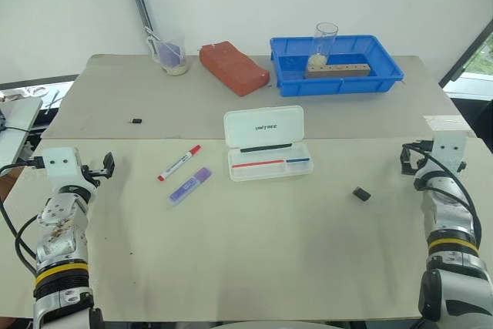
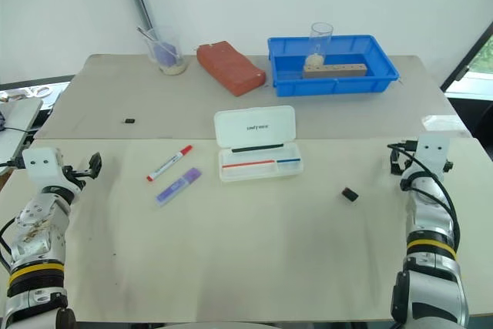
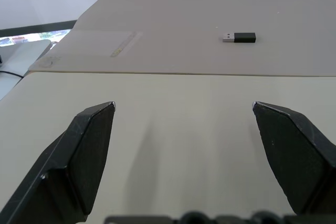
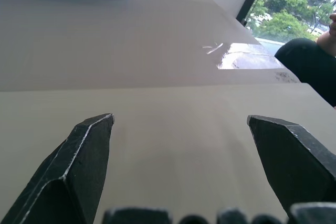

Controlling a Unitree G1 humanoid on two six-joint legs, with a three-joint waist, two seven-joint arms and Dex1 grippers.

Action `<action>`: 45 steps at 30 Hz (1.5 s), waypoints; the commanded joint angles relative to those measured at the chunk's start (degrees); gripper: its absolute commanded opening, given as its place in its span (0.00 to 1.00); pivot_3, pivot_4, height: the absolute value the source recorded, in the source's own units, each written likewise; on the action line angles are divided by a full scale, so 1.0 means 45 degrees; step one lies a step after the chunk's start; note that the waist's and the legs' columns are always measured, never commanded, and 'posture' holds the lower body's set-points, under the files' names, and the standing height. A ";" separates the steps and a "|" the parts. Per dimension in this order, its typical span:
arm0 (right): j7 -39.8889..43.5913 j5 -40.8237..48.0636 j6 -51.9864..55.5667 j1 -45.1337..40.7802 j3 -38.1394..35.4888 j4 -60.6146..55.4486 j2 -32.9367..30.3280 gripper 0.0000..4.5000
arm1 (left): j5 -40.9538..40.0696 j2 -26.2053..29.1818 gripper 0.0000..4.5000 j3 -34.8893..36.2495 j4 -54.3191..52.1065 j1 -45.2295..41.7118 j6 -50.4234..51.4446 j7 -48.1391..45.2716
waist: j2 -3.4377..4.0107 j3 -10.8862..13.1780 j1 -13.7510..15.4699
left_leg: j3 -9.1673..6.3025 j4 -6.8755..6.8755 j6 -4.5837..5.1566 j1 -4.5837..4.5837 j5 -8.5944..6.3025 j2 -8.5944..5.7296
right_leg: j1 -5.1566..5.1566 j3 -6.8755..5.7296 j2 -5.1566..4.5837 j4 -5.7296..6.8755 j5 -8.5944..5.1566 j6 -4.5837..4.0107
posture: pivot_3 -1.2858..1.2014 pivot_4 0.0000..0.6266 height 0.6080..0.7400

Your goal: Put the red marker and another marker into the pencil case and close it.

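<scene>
The pencil case lies open mid-table, its white lid tipped back, with a black, a red and a blue pen lying in its tray. To its left the red marker rests on the table at a slant. The purple marker lies just below it. My left gripper hovers open at the table's left edge, well left of both markers. At the right edge my right gripper is open too, far from the case. Both wrist views show wide-spread fingers with nothing between them.
A blue tray with a wooden block and a clear glass stands at the back right. A red brick-like block and a cup sit at the back. Two small black pieces lie on the table. A person is beyond the right edge.
</scene>
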 commanded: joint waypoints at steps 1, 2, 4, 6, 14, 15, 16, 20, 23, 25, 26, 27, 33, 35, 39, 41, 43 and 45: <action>0.0400 -0.0202 0.0028 0.0200 0.0264 -0.1028 -0.0225 1.00 | -0.0373 0.0664 0.99 0.0097 -0.0988 -0.0080 0.0058 -0.0835 | -0.0003 0.0002 0.0010 | 0.0000 0.0000 0.0000 0.0001 0.0000 0.0000 | 0.0000 0.0000 0.0000 0.0000 0.0000 0.0000 | 0.52 0.24 1.00; 0.0718 -0.0238 0.0070 0.0244 0.0423 -0.1313 -0.0289 1.00 | -0.0411 0.0892 0.99 -0.0111 -0.1295 -0.0183 0.0133 -0.1306 | -0.0007 0.0004 0.0008 | 0.0000 -0.0001 0.0000 -0.0001 0.0000 0.0000 | -0.0001 -0.0001 0.0002 0.0000 0.0000 0.0000 | 0.52 0.24 1.00; 0.1334 -0.0099 0.0448 0.0368 0.0618 -0.2167 -0.0342 1.00 | -0.0474 0.1459 0.99 -0.0556 -0.1825 -0.0491 0.0488 -0.2214 | -0.0002 0.0008 0.0010 | 0.0001 -0.0001 -0.0002 -0.0009 -0.0001 0.0004 | -0.0007 -0.0008 0.0003 0.0001 0.0000 -0.0001 | 0.52 0.24 1.00; 0.2282 -0.0021 0.0898 0.0383 0.0922 -0.3265 -0.0629 1.00 | -0.0994 0.2109 0.99 -0.1372 -0.2705 -0.1360 0.1458 -0.3645 | 0.0014 0.0019 0.0063 | 0.0001 0.0001 -0.0004 -0.0016 -0.0001 0.0001 | -0.0007 -0.0011 -0.0001 0.0001 0.0000 0.0000 | 0.52 0.24 1.00; 0.6686 0.2254 0.4419 0.1352 0.1584 -0.9085 -0.1812 1.00 | -0.1361 0.2365 0.99 -0.6175 -0.4251 -0.5385 0.3674 -0.8646 | 0.0083 0.0019 0.0432 | -0.0004 0.0008 -0.0006 -0.0050 0.0003 0.0001 | -0.0012 -0.0064 0.0004 0.0001 -0.0022 0.0050 | 0.52 0.24 1.00; 0.7103 0.2636 0.4918 0.1634 0.1631 -0.9961 -0.1962 1.00 | -0.1170 0.2027 0.99 -0.6894 -0.4192 -0.5836 0.3609 -0.9102 | 0.0085 0.0018 0.0471 | -0.0015 0.0013 -0.0006 -0.0060 0.0004 0.0005 | -0.0014 -0.0067 0.0016 0.0002 -0.0029 0.0060 | 0.52 0.24 1.00; 0.7464 0.2977 0.5425 0.1945 0.1711 -1.0851 -0.2100 1.00 | -0.0968 0.1693 0.99 -0.7503 -0.4041 -0.6198 0.3521 -0.9460 | 0.0085 0.0017 0.0471 | -0.0019 0.0020 -0.0004 -0.0066 0.0005 0.0005 | -0.0013 -0.0070 0.0016 0.0001 -0.0029 0.0061 | 0.52 0.24 1.00; 0.8753 0.3914 0.6975 0.3386 0.2220 -1.3966 -0.2885 1.00 | 0.0003 0.0281 0.99 -0.9432 -0.2909 -0.7037 0.2663 -1.0398 | 0.0073 0.0025 0.0533 | -0.0032 0.0030 0.0034 -0.0081 0.0019 0.0001 | -0.0017 -0.0057 0.0019 -0.0013 -0.0028 0.0059 | 0.52 0.24 1.00; 0.8685 0.4371 0.7951 0.3937 0.2283 -1.5459 -0.3032 1.00 | 0.0304 -0.0310 0.99 -0.9916 -0.2337 -0.7007 0.2163 -1.0819 | 0.0043 0.0045 0.0388 | -0.0116 0.0031 0.0117 -0.0103 0.0058 -0.0032 | -0.0035 -0.0042 0.0027 -0.0017 -0.0024 0.0051 | 0.52 0.24 1.00; 0.8319 0.4661 0.8625 0.4128 0.2264 -1.6403 -0.2896 1.00 | 0.1137 -0.0837 0.99 -1.0703 -0.1572 -0.6958 0.1323 -1.0758 | 0.0037 0.0049 0.0367 | -0.0270 0.0032 0.0125 -0.0131 0.0059 -0.0118 | -0.0047 -0.0041 0.0029 -0.0017 -0.0019 0.0043 | 0.52 0.24 1.00; 0.8107 0.4755 0.8906 0.4178 0.2241 -1.6768 -0.2781 1.00 | 0.1499 -0.1036 0.99 -1.0959 -0.1271 -0.6892 0.0971 -1.0663 | 0.0043 0.0046 0.0389 | -0.0294 0.0038 0.0126 -0.0145 0.0059 -0.0128 | -0.0046 -0.0053 0.0026 -0.0017 -0.0019 0.0042 | 0.52 0.24 1.00; 0.7894 0.4836 0.9147 0.4215 0.2209 -1.7067 -0.2671 1.00 | 0.1771 -0.1215 0.99 -1.1137 -0.1028 -0.6806 0.0651 -1.0618 | 0.0047 0.0045 0.0411 | -0.0316 0.0055 0.0137 -0.0163 0.0057 -0.0135 | -0.0053 -0.0062 0.0025 -0.0017 -0.0019 0.0042 | 0.52 0.24 1.00; 0.7215 0.5039 0.9997 0.4712 0.1989 -1.8212 -0.2510 1.00 | 0.2384 -0.1666 0.99 -1.1347 -0.0388 -0.6301 0.0077 -1.0685 | 0.0052 0.0041 0.0554 | -0.0367 0.0115 0.0177 -0.0302 0.0050 -0.0137 | -0.0151 -0.0104 0.0026 0.0005 0.0002 0.0010 | 0.52 0.24 1.00; 0.7157 0.5020 1.0069 0.4939 0.2022 -1.8426 -0.2558 1.00 | 0.2627 -0.1773 0.94 -1.1372 0.0040 -0.6275 -0.0150 -1.0599 | 0.0058 0.0038 0.0623 | -0.0379 0.0117 0.0191 -0.0318 0.0058 -0.0141 | -0.0170 -0.0108 0.0029 0.0015 0.0003 0.0010 | 0.52 0.24 1.00; 0.7052 0.5103 1.0252 0.5128 0.2158 -1.8807 -0.2569 1.00 | 0.3083 -0.2102 0.60 -1.1401 0.1047 -0.6345 -0.0481 -1.0441 | 0.0064 0.0034 0.0681 | -0.0469 0.0134 0.0200 -0.0343 0.0064 -0.0178 | -0.0206 -0.0132 0.0029 0.0025 0.0005 0.0014 | 0.52 0.24 1.00; 0.7006 0.5138 1.0303 0.5174 0.2195 -1.8954 -0.2565 1.00 | 0.3203 -0.2299 0.37 -1.1301 0.1564 -0.6447 -0.0636 -1.0384 | 0.0065 0.0033 0.0691 | -0.0528 0.0154 0.0203 -0.0352 0.0062 -0.0199 | -0.0213 -0.0157 0.0027 0.0024 0.0004 0.0015 | 0.52 0.24 1.00; 0.7005 0.5182 1.0291 0.5178 0.2187 -1.9013 -0.2592 1.00 | 0.3360 -0.2426 0.13 -1.1246 0.1919 -0.6527 -0.0828 -1.0316 | 0.0067 0.0032 0.0700 | -0.0571 0.0172 0.0207 -0.0377 0.0061 -0.0206 | -0.0210 -0.0185 0.0027 0.0024 0.0004 0.0015 | 0.52 0.24 1.00; 0.7032 0.5216 1.0290 0.5090 0.2173 -1.8976 -0.2640 1.00 | 0.3460 -0.2468 0.01 -1.1257 0.1901 -0.6465 -0.0940 -1.0358 | 0.0069 0.0031 0.0703 | -0.0601 0.0186 0.0211 -0.0387 0.0058 -0.0208 | -0.0203 -0.0215 0.0027 0.0024 0.0004 0.0015 | 0.52 0.24 1.00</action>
